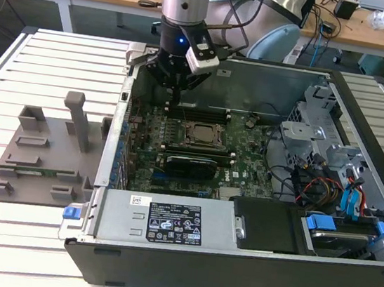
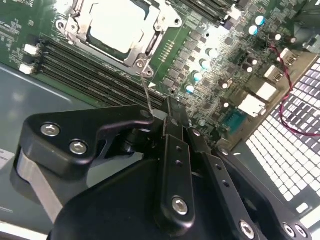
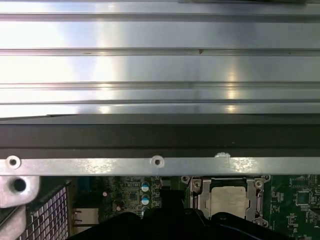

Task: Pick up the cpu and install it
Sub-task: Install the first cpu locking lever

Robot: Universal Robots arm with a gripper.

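Claw (image 1: 176, 85) above the open computer case (image 1: 233, 262), near its rear wall.
Fingers closed together, gripping nothing visible, tips partly hidden by own dark body in second wrist view. Cpu (image 2: 118, 24) seated in socket (image 1: 201, 132) just ahead of claw, on motherboard (image 1: 250, 133); lid glare-washed, edges cut off.

Arm: one silver and black arm comes straight down from above, near the far edge of the surface.
Wrist: vertical, with a small white block fixed to its side.
Hand (image 1: 177, 85): black, pointing downward; in the second wrist view the hand (image 2: 167, 117) has its black fingers (image 2: 172, 150) drawn together with no gap between the tips.
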